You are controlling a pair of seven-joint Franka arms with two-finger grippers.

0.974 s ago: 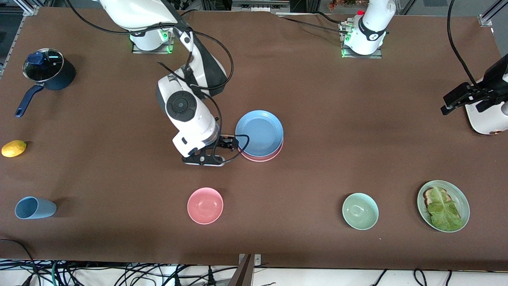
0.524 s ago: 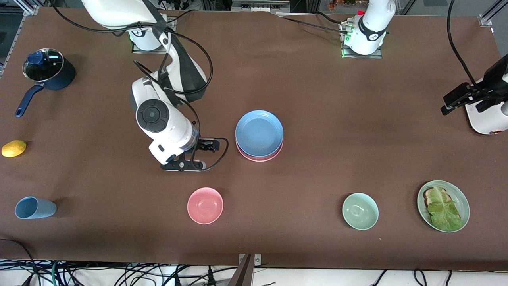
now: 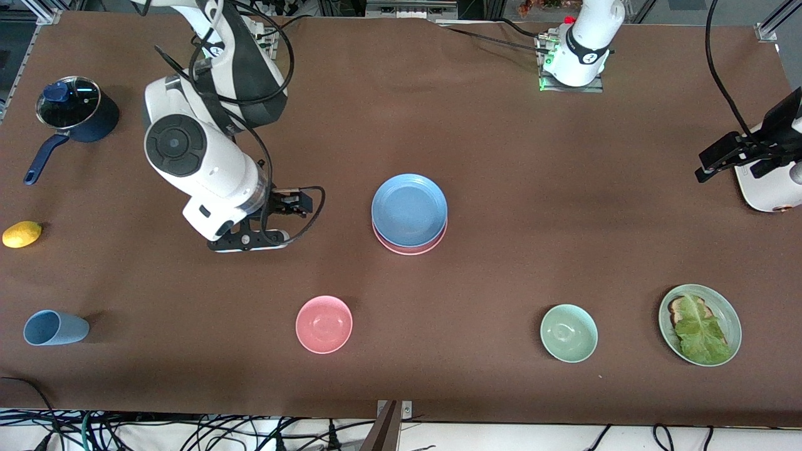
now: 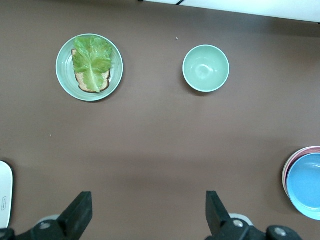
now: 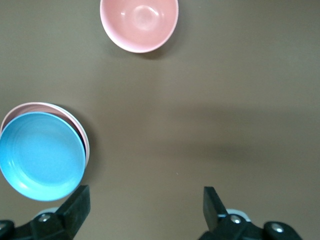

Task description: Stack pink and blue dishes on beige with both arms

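Observation:
The blue plate (image 3: 409, 208) lies on top of the pink plate (image 3: 410, 250) in a stack at mid-table. Only a thin pink rim (image 5: 85, 143) shows under the blue plate (image 5: 42, 155). The beige plate is hidden. My right gripper (image 3: 248, 240) hangs open and empty over bare table beside the stack, toward the right arm's end; its fingertips (image 5: 76, 204) frame plain tabletop. My left gripper (image 3: 727, 156) waits high at the left arm's end of the table, open (image 4: 148, 212) with nothing in it. The stack (image 4: 305, 185) shows at the edge of its wrist view.
A pink bowl (image 3: 324, 324), a pale green bowl (image 3: 568, 332) and a green plate with lettuce on toast (image 3: 700, 324) sit nearer the front camera. A light blue cup (image 3: 53, 327), a lemon (image 3: 22, 233) and a dark lidded pot (image 3: 75, 113) stand at the right arm's end.
My right gripper has drawn back from the stack's edge toward the right arm's end of the table, still open. The plates and the left arm have not moved.

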